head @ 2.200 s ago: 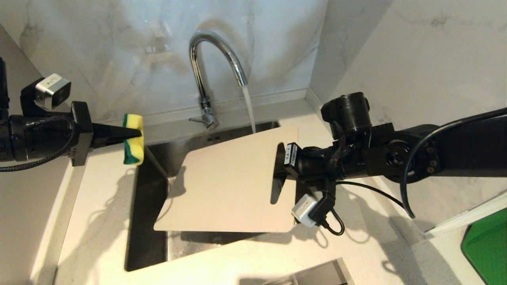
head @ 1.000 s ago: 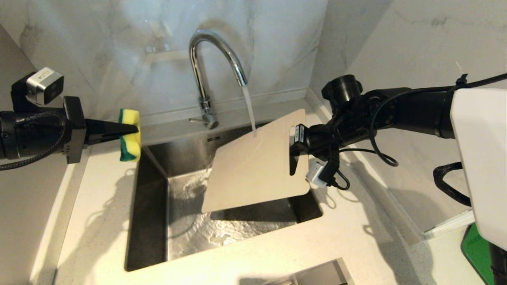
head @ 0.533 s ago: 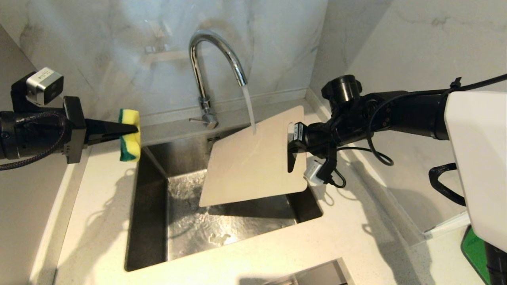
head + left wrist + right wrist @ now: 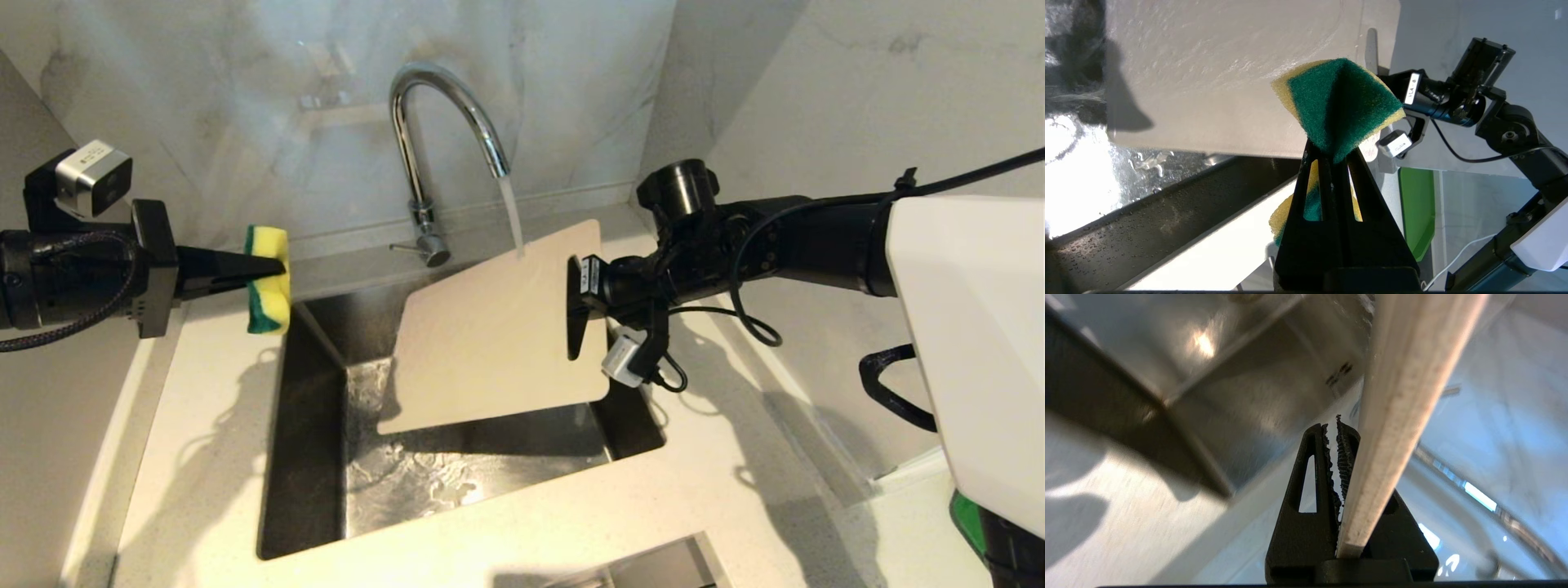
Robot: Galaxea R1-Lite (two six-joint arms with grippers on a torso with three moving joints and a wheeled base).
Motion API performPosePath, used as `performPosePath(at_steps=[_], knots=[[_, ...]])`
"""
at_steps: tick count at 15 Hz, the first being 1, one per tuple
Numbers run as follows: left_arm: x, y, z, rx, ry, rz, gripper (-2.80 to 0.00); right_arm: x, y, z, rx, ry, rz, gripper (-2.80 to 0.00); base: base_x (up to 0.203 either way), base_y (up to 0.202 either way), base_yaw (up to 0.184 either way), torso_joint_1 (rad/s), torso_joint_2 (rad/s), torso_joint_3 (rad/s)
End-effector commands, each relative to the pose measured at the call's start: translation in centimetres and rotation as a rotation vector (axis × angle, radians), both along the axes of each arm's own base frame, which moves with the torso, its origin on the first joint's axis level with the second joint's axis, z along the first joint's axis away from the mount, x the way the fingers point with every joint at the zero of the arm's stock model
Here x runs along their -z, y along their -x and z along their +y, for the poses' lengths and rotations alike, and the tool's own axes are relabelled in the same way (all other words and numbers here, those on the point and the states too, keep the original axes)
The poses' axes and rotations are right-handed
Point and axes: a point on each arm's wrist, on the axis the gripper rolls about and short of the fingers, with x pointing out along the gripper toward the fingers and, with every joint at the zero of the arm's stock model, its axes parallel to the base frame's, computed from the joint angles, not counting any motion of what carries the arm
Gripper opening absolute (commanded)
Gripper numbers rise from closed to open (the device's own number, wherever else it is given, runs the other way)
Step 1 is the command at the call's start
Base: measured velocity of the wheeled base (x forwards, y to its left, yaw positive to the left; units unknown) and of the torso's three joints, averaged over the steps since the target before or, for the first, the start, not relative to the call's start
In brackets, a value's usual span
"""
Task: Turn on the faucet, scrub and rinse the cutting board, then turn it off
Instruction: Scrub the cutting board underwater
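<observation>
Water runs from the chrome faucet onto the far edge of the beige cutting board. The board hangs tilted over the steel sink. My right gripper is shut on the board's handle end, beside the slot. In the right wrist view the board's edge sits deep between that gripper's fingers. My left gripper hovers over the counter left of the sink, shut on a yellow-green sponge. The left wrist view shows the pinched sponge above that gripper, with the board beyond.
The faucet's lever points left at its base. Marble walls close in behind and on the right. A white counter surrounds the sink. A green object lies at the far right, and it shows as a green tray in the left wrist view.
My right gripper has tilted the board up from lying flat and carried it back toward the faucet, so the stream now lands at its far edge. The left gripper and sponge have stayed put.
</observation>
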Motion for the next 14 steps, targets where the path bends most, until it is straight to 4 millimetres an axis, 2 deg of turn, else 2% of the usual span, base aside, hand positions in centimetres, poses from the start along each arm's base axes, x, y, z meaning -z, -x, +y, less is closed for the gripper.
performPosePath(at_steps=[1,3,10,14], knots=[[0.0,0.0,0.0,0.001,0.004,0.002,-2.8,0.2,0.0,1.0,-0.021,-0.01,-0.011,-2.8,0.0,0.0,0.0,0.0,0.0,0.0],[-0.1,0.1,0.0,0.0,0.005,0.0,-2.8,0.2,0.1,1.7,-0.022,-0.028,-0.008,-2.8,0.0,0.0,0.0,0.0,0.0,0.0],[-0.1,0.1,0.0,0.002,0.004,-0.001,-2.8,0.1,0.1,1.7,-0.016,-0.035,-0.007,-2.8,0.0,0.0,0.0,0.0,0.0,0.0],[0.4,0.3,-0.9,0.041,0.002,0.017,-2.8,-0.1,1.6,1.1,-0.013,-0.013,0.027,-2.8,0.0,0.0,0.0,0.0,0.0,0.0]])
